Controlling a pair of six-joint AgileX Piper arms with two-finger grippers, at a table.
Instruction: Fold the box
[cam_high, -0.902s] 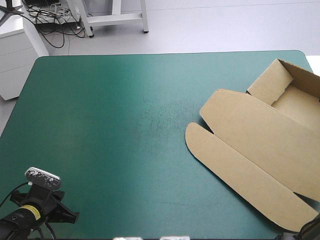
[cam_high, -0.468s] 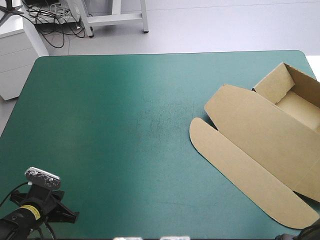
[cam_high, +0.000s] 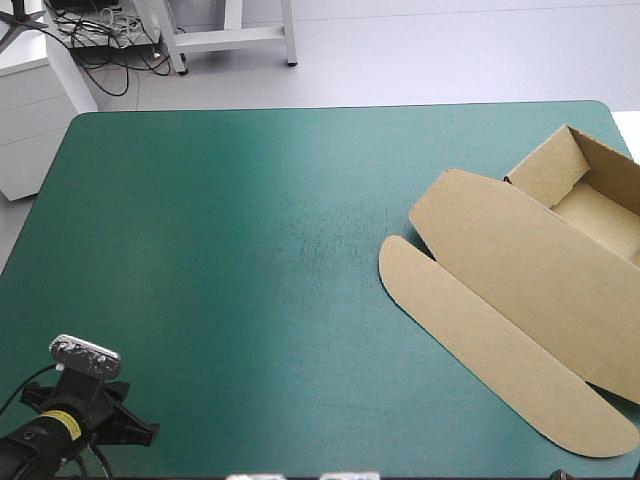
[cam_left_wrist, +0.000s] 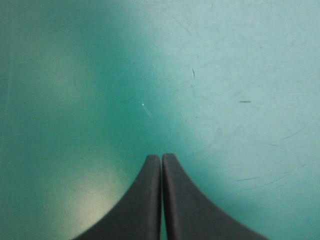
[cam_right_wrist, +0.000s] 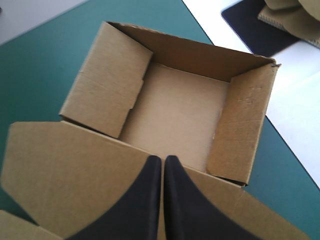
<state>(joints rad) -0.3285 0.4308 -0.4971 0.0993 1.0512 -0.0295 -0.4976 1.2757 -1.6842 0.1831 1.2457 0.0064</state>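
Note:
The brown box (cam_high: 520, 280) lies at the table's right side as an open tray with its lid flat. Its tray (cam_right_wrist: 175, 115) has raised walls and sits near the far right corner. The lid (cam_high: 480, 330), with a long rounded flap, stretches toward the table's near right corner. My right gripper (cam_right_wrist: 162, 158) is shut and holds nothing; it hovers over the lid's hinge edge with the tray just ahead. My left gripper (cam_left_wrist: 161, 156) is shut over bare teal-green cover, and its arm (cam_high: 75, 420) stays at the near left corner, far from the box.
The table's right edge (cam_right_wrist: 280, 140) runs close beside the tray. Beyond it lie a black mat (cam_right_wrist: 250, 22) and more brown board (cam_right_wrist: 292, 15). Teal-green cover (cam_high: 250, 250) spreads left of the box.
The box slid a little to the right and turned slightly, then came to rest. The right arm's dark tip drew back out of the high view's near right corner. The left arm stayed put.

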